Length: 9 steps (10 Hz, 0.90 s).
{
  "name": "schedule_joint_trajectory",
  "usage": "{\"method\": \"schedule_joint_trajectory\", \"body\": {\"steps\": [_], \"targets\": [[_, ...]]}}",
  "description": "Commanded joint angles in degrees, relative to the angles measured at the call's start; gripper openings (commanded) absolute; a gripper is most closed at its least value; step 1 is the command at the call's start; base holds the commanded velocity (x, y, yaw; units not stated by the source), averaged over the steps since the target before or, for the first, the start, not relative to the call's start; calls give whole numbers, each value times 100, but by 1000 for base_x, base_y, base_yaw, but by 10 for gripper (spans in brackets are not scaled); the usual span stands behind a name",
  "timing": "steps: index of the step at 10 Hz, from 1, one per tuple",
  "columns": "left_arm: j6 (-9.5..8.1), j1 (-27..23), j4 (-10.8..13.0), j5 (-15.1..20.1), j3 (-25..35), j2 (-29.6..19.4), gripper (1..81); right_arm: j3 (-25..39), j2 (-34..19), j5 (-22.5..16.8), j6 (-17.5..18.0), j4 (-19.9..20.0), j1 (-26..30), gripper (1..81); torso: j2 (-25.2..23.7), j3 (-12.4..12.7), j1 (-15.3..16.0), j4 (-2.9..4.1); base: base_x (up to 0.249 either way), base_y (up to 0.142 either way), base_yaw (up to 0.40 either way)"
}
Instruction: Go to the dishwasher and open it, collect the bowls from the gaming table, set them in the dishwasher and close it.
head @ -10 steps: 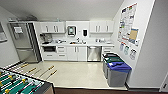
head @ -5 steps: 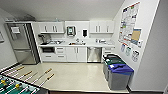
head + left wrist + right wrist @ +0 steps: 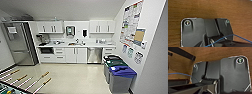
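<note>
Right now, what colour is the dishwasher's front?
Brushed steel grey, between white cabinets; the dishwasher shows best in the head view.

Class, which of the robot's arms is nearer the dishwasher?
Right, likely, though barely: the dishwasher stands far ahead, slightly right of the head view's middle, so on the right arm's side and further from the left arm.

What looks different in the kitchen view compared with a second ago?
The whole picture has shifted: the fridge has drifted leftward, toward the edge, and the bins sit closer. That is the camera moving with the robot, not the things. The dishwasher door is shut as before; the fridge, counter and bins stand where they stood.
</note>
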Motion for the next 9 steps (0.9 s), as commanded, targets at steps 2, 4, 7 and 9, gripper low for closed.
{"method": "schedule_joint_trajectory", "body": {"steps": [2,4,7,9], "targets": [[26,-333,64,256,64,-84,811,56,-60,-226,-17,41,309,811,0,0,0,0,179,0,0],[26,-332,64,247,56,-84,811,48,-60,-218,-17,41,317,811,0,0,-2,0,179,0,0],[26,-341,64,256,56,-84,811,48,-60,-226,-17,41,317,811,0,0,0,0,179,0,0],[26,-333,64,265,38,-93,811,30,-60,-226,-17,32,317,811,0,0,0,0,179,0,0]]}}
